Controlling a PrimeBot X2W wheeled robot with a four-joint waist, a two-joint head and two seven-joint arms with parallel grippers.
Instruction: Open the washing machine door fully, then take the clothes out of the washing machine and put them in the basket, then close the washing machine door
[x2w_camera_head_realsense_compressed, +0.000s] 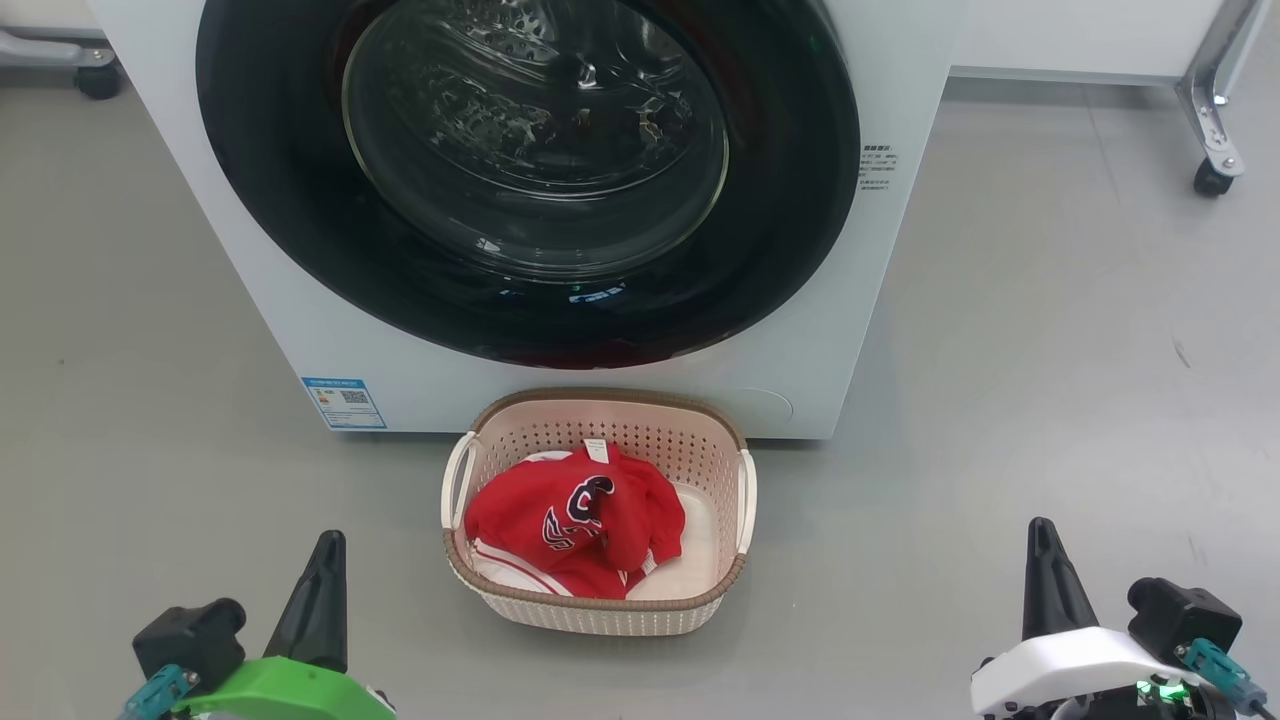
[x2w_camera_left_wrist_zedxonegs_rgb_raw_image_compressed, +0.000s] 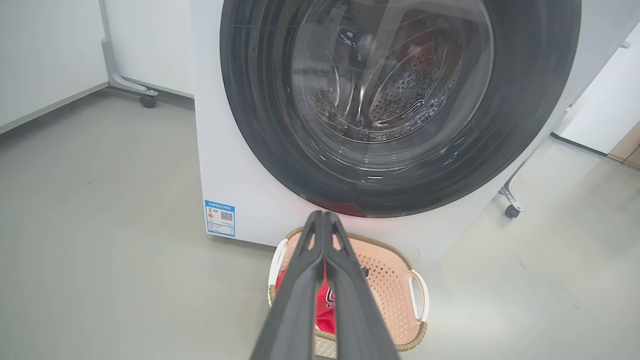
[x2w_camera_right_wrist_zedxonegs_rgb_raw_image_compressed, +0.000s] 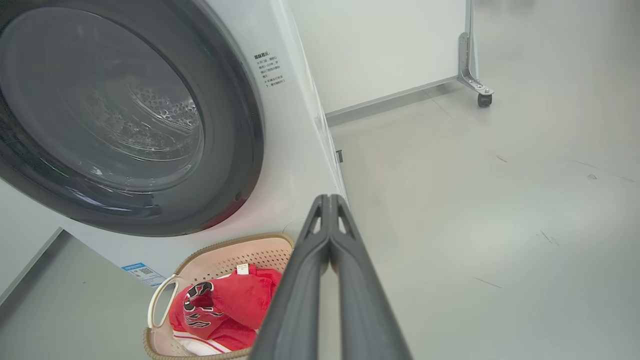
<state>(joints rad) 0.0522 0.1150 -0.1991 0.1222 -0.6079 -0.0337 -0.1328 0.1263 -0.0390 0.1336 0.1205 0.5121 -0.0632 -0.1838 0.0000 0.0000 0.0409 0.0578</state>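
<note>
1. We find the bright red sports jersey (x2w_camera_head_realsense_compressed: 575, 520), with its white trim and dark lettering, bunched up inside the small cream perforated plastic basket (x2w_camera_head_realsense_compressed: 600, 402). A white tag (x2w_camera_head_realsense_compressed: 597, 450) shows at the jersey's far edge.
2. The basket, with a brown woven-look rim and white side handles, stands on the grey floor (x2w_camera_head_realsense_compressed: 1050, 350). It sits just in front of the big white front-loading washing machine (x2w_camera_head_realsense_compressed: 330, 350), below its window.
3. The machine's large round glossy black door (x2w_camera_head_realsense_compressed: 300, 230) sits closed against the front. Through its bulging clear glass we see the perforated steel drum (x2w_camera_left_wrist_zedxonegs_rgb_raw_image_compressed: 415, 85).
4. A small blue label (x2w_camera_head_realsense_compressed: 343, 402) sits low on the machine's front, to the left of the basket.
5. Our left tool (x2w_camera_left_wrist_zedxonegs_rgb_raw_image_compressed: 322, 220) and right tool (x2w_camera_right_wrist_zedxonegs_rgb_raw_image_compressed: 329, 200) hang low on either side of the basket and apart from it. Each has its two long dark fingers pressed together on nothing.
6. Beyond the machine on the right, a metal leg ends in a black caster (x2w_camera_head_realsense_compressed: 1212, 180) on the floor.
</note>
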